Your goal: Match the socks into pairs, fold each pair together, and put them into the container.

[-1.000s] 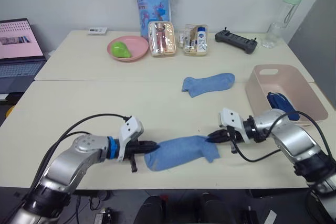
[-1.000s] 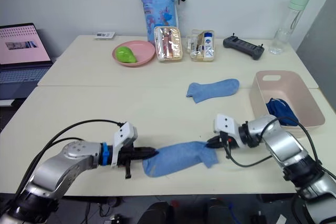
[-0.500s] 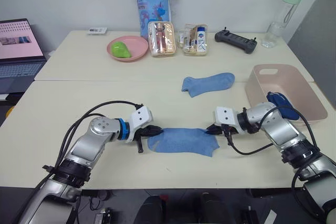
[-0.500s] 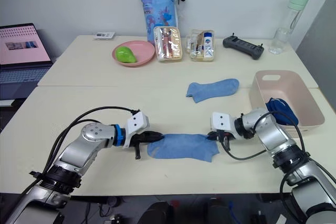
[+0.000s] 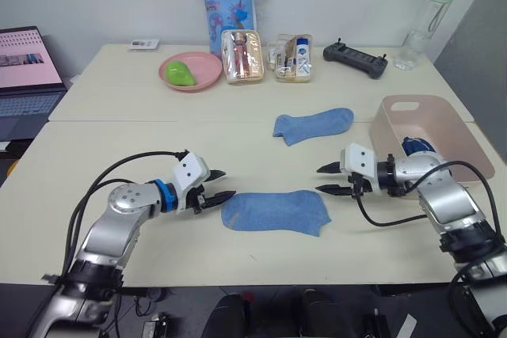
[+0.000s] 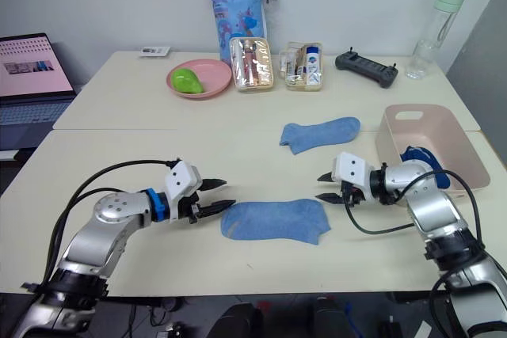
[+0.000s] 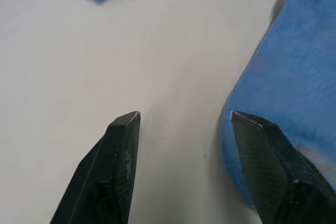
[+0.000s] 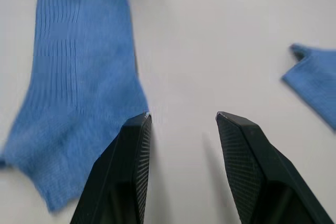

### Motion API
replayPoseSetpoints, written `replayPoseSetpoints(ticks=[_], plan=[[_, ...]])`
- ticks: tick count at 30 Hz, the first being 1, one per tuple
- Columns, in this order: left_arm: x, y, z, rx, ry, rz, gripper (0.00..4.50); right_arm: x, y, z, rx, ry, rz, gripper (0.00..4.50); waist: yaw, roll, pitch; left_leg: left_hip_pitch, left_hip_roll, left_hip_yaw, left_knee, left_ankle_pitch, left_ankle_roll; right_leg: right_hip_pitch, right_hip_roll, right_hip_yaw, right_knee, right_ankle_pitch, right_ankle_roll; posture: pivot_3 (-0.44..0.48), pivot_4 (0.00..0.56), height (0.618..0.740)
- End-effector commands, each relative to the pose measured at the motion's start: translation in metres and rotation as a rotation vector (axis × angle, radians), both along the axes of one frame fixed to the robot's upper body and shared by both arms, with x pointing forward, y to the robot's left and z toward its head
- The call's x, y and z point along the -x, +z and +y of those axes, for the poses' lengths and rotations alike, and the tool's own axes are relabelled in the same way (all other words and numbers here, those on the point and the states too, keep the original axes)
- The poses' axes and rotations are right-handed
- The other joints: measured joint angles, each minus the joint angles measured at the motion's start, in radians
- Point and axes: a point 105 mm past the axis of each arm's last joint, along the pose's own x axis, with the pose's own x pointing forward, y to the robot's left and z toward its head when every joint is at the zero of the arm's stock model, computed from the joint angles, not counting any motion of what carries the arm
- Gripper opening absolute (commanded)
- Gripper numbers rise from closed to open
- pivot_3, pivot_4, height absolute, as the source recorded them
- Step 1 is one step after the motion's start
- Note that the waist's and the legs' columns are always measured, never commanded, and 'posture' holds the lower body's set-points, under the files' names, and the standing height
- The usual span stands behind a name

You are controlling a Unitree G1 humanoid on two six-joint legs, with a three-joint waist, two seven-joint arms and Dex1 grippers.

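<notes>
Near sock (image 5: 275,211): sky blue, flat by the worktop's (image 5: 119,148) front edge, between left gripper (image 5: 219,185) and right gripper (image 5: 329,180); both jaws apart, empty. Likely light, limp; pinch cuff or toe edge.
Second sky-blue sock (image 5: 314,126): mid-worktop.
Container (image 5: 451,128): right edge, holding dark blue socks (image 5: 417,148).
</notes>
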Motion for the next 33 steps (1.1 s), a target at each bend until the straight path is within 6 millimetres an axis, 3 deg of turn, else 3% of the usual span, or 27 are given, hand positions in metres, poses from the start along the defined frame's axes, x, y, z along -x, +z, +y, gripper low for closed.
replayPoseSetpoints(ticks=[1,5,9,17,20,27,31,33], plan=[[0.013,0.015,-0.019,0.086,-0.038,-0.058,2.43,0.010,0.010,0.022,-0.131,-0.004,-0.021,1.50,0.000,0.000,0.000,0.001,0.000,0.000,0.000,0.000,0.000,0.001,0.000,0.000,0.000,0.000,0.000,0.000,0.150,0.740],[0.020,-0.006,-0.027,0.048,-0.051,-0.040,1.20,0.018,-0.012,0.038,-0.133,-0.004,0.006,0.03,0.001,0.000,0.000,0.001,-0.001,0.000,0.000,0.000,0.000,0.001,0.000,0.000,0.000,0.000,0.000,0.000,0.150,0.740],[0.022,-0.006,-0.028,0.052,-0.063,-0.031,0.02,0.027,-0.011,0.038,-0.113,0.027,0.018,0.00,0.001,0.000,0.000,0.000,-0.001,0.000,0.000,0.000,0.000,0.001,0.000,0.000,0.000,0.000,0.000,0.000,0.150,0.740],[0.012,-0.005,-0.015,0.023,-0.026,-0.014,0.02,0.014,-0.006,0.019,-0.110,-0.049,0.043,0.00,0.001,0.000,0.000,0.001,-0.001,0.001,0.000,0.000,0.000,0.001,0.000,0.000,0.000,0.000,0.000,0.000,0.150,0.740],[0.003,-0.003,-0.008,0.078,-0.009,0.046,0.62,0.008,-0.016,0.005,-0.038,-0.067,0.081,0.91,0.001,0.000,0.000,0.001,-0.001,0.001,0.000,0.000,0.000,0.001,0.000,0.000,0.000,0.000,0.000,0.000,0.150,0.740],[-0.011,-0.021,-0.005,0.064,-0.039,0.202,2.94,0.003,-0.033,0.001,0.027,-0.039,0.190,3.46,-0.001,0.000,0.000,0.001,-0.001,0.001,0.000,0.000,0.000,0.001,0.000,0.000,0.000,0.000,0.000,0.000,0.150,0.740],[-0.010,-0.034,-0.003,-0.001,-0.056,0.249,4.21,-0.003,-0.040,0.000,0.044,-0.048,0.199,3.48,-0.002,0.000,0.000,0.001,-0.001,0.001,0.000,0.000,0.000,0.001,0.000,0.000,0.000,0.000,0.000,0.000,0.150,0.740],[-0.008,-0.041,-0.002,-0.048,-0.064,0.263,4.21,-0.003,-0.042,0.000,0.051,-0.038,0.195,3.48,-0.001,0.000,0.000,0.001,-0.001,0.001,0.000,0.000,0.000,0.001,0.000,0.000,0.000,0.000,0.000,0.000,0.150,0.740]])
